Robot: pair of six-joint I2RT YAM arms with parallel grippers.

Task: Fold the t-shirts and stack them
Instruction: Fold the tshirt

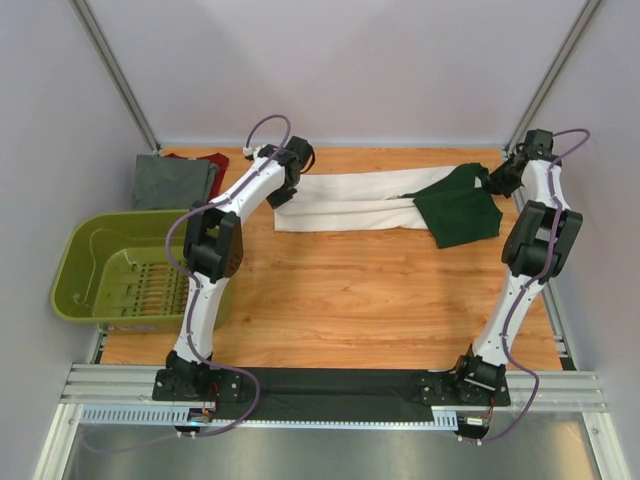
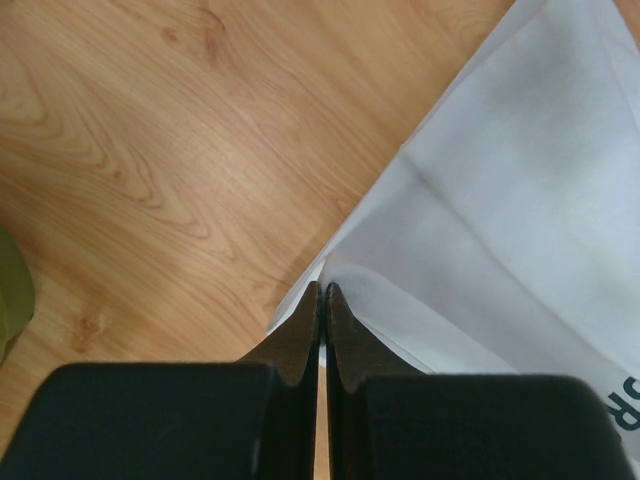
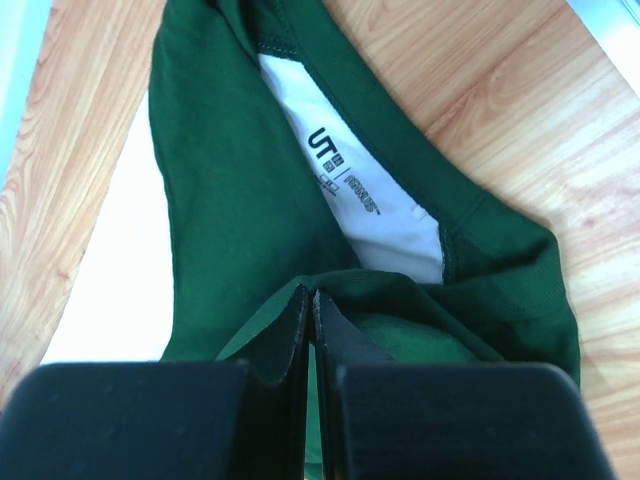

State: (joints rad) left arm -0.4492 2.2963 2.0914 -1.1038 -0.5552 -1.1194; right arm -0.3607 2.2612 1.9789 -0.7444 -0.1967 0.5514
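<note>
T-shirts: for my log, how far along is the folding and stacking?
Done: grey t-shirt folded far left, dark red t-shirt peeking at its far edge. In hand: left pincer and right pincer shut on opposite ends of the white t-shirt, a long strip. Left: folding it shorter, stacking it.

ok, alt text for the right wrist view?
Right tool closed, pinching the dark green shoulder part of a white t-shirt on a wooden table; the printed neck label faces up just beyond it.
</note>
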